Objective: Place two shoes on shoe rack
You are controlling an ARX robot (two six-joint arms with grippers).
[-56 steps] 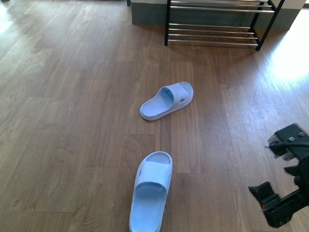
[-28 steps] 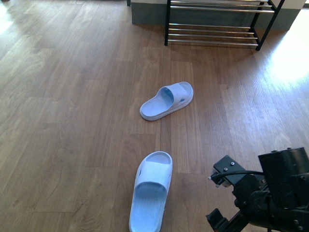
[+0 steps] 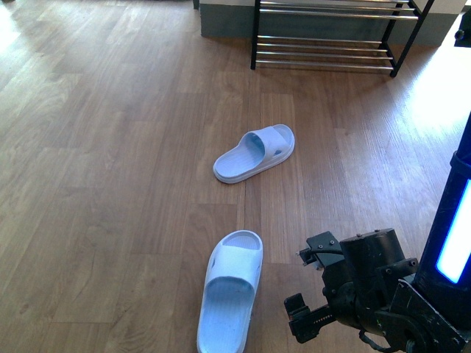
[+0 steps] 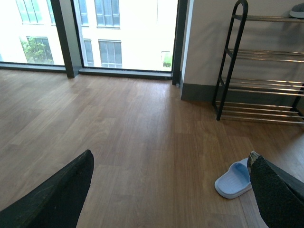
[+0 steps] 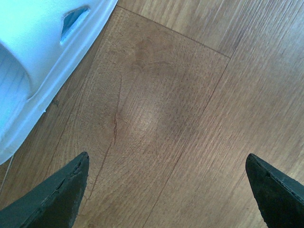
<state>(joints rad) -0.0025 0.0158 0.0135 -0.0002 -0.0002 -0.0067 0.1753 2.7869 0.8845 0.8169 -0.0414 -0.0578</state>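
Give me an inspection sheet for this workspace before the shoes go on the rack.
Surface: wooden floor, sunlit at one side.
Job's things: near slipper and far slipper, pale blue, apart on the floor; shoe rack beyond them.
Clutter: nothing seen.
Grippers: left gripper open, empty; right gripper open, empty, low beside the near slipper.
Cables: nothing seen on the floor.
Surroundings: windows, wall behind the rack.

A wood plank floor (image 5: pixel 156 95) lies close under the right pincer (image 5: pixel 166 156) and runs on ahead of the left pincer (image 4: pixel 171 154). Far ahead of the left one stand tall windows (image 4: pixel 128 35) in dark frames (image 4: pixel 61 38). Outside them are a pale building (image 4: pixel 142 19) and what looks like a bush (image 4: pixel 35 47). Beside the windows, a white wall (image 4: pixel 209 42) has a grey skirting board (image 4: pixel 197 91).
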